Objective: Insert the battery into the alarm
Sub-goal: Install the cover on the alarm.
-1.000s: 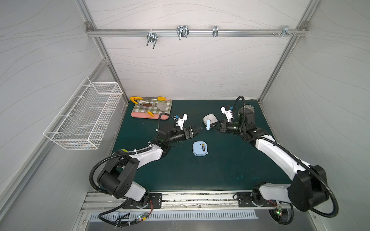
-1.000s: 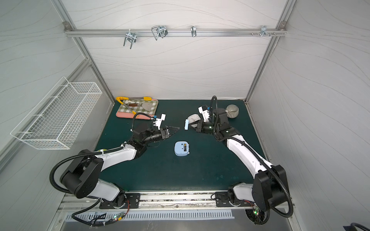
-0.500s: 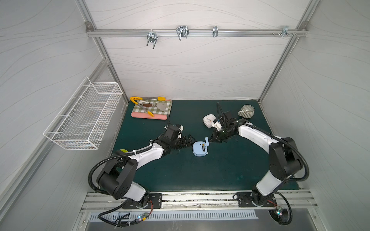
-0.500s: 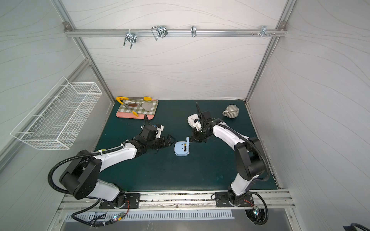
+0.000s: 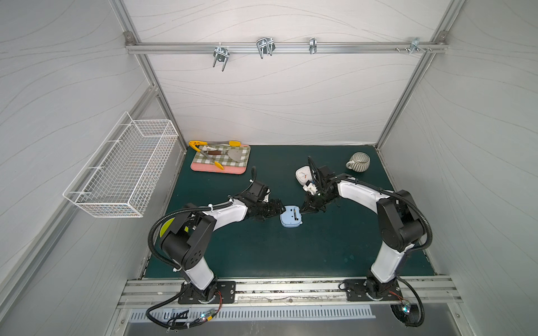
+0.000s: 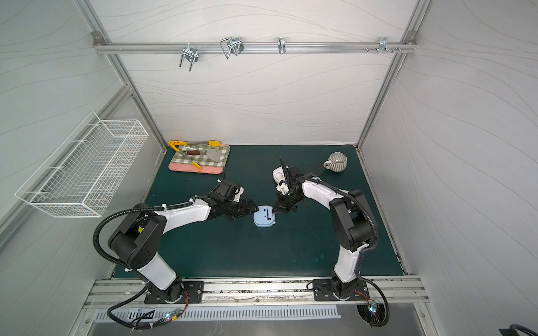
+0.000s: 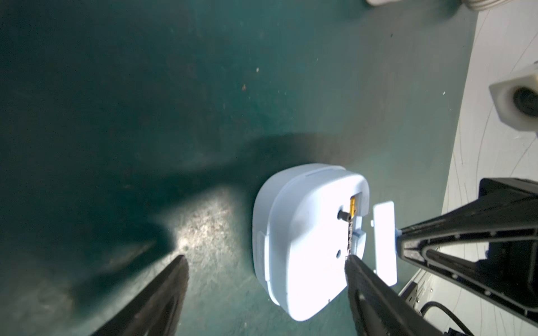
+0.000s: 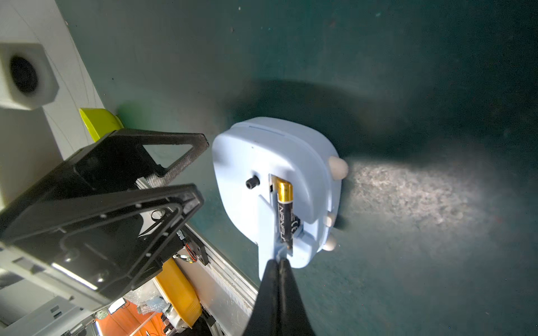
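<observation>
Battery (image 8: pixel 286 212) sits in the bay on back of blue alarm (image 5: pixel 289 216), face-down mid worktop (image 5: pixel 262 250). Left to do, prob.: fit the cover (image 7: pixel 384 241), pinched in the clenched right hand (image 8: pixel 278 263) just beside the bay. Left hand (image 7: pixel 265 259) released, spread wide w/ one tip over alarm's back. Battery lies flat, long axis along the bay, gold end pointing away from right hand.
</observation>
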Robot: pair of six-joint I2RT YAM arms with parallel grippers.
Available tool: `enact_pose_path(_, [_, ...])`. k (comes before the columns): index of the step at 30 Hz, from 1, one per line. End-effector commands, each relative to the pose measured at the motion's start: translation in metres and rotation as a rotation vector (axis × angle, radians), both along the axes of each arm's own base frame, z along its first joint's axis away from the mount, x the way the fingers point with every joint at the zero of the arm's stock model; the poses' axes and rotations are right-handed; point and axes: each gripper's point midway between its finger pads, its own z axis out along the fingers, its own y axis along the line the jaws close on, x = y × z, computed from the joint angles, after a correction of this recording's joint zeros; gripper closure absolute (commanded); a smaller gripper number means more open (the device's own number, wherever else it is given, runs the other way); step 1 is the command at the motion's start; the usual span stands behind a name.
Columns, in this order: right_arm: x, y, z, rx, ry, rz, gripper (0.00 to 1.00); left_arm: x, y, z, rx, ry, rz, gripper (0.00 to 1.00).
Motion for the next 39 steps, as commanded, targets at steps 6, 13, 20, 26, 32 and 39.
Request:
enact_pose_path(6, [0.001,-0.003,-0.01,-0.033,-0.003,-0.01,1.0,0.001,-0.019,0.002,-0.06,0.034,-0.036,0.17])
enact_pose_path(13, [-0.001,-0.001,-0.017,-0.035,-0.014,-0.002,1.0,-0.002,-0.021,-0.003,-0.058,0.051,-0.044,0.27])
enact_pose_path(20, [0.0,0.001,-0.022,-0.036,-0.026,0.003,1.0,-0.005,-0.021,-0.006,-0.054,0.064,-0.052,0.31])
enact_pose_path(26, [0.001,0.004,-0.025,-0.021,-0.062,0.016,1.0,-0.006,-0.021,-0.008,-0.049,0.072,-0.056,0.34])
enact_pose_path(32, [-0.001,0.0,-0.033,-0.05,-0.063,0.022,1.0,-0.006,-0.022,-0.008,-0.052,0.08,-0.059,0.4])
enact_pose_path(39, [-0.007,-0.006,-0.029,-0.072,-0.079,0.042,1.0,-0.007,-0.022,-0.01,-0.049,0.085,-0.063,0.41])
